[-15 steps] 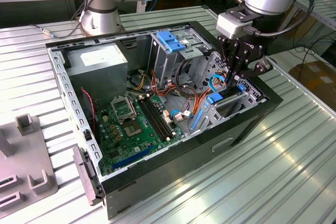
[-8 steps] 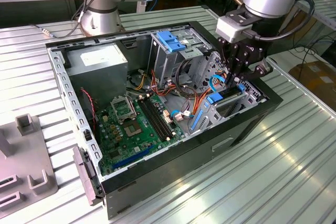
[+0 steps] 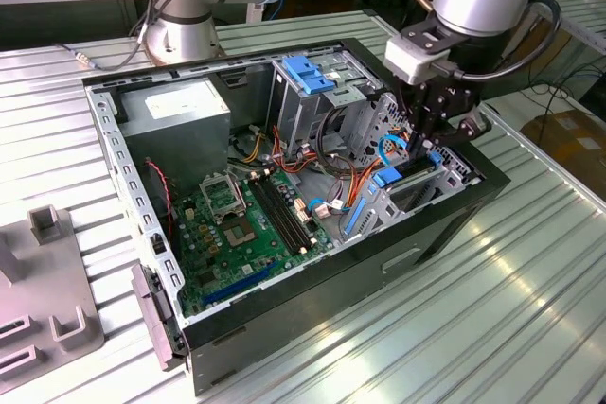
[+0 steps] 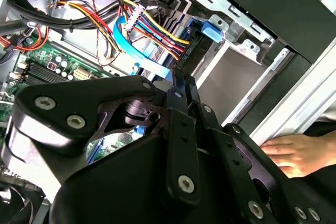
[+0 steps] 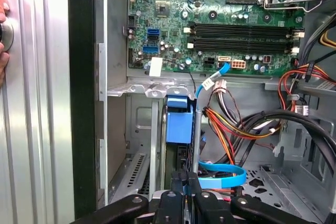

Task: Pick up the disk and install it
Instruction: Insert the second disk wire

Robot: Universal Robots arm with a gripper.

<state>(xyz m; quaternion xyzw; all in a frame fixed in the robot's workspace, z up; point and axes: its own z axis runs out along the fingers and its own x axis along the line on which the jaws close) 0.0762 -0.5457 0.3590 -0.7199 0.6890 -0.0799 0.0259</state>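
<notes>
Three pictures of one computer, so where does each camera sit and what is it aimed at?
Exterior view: off the arm, above, looking down into the open computer case; the arm and its hand show.
Second wrist view: rides on the arm, looking past the hand at the cable bundle; a person's hand rests outside the case.
First wrist view: rides on the arm, facing the motherboard.
Both wrist views share the blue flat cable.
</notes>
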